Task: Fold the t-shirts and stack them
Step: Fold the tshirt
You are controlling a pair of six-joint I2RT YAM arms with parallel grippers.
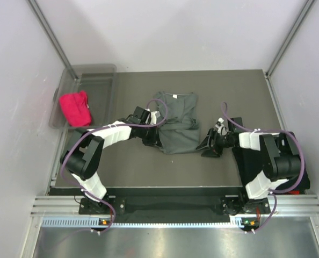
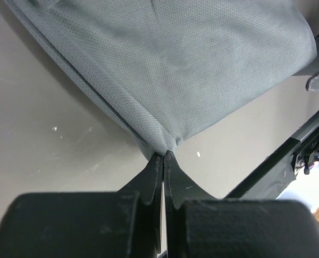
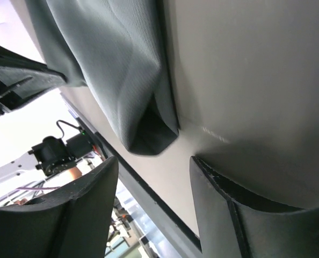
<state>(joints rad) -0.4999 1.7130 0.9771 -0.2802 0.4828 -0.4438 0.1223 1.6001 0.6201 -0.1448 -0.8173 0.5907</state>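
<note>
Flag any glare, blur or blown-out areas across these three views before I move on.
Top external: even soft light, sharp, mild sheen on the metal sheet. Left wrist: dark grey t-shirt weave crisp, left gripper a near-black silhouette. Right wrist: background at left blown out white, right gripper out of focus, the shirt's fold in deep shadow.

Readable text: you'll find none in any view | white neck label [image 1: 174,95] on the grey t-shirt [image 1: 176,126]: print too small for you to read
</note>
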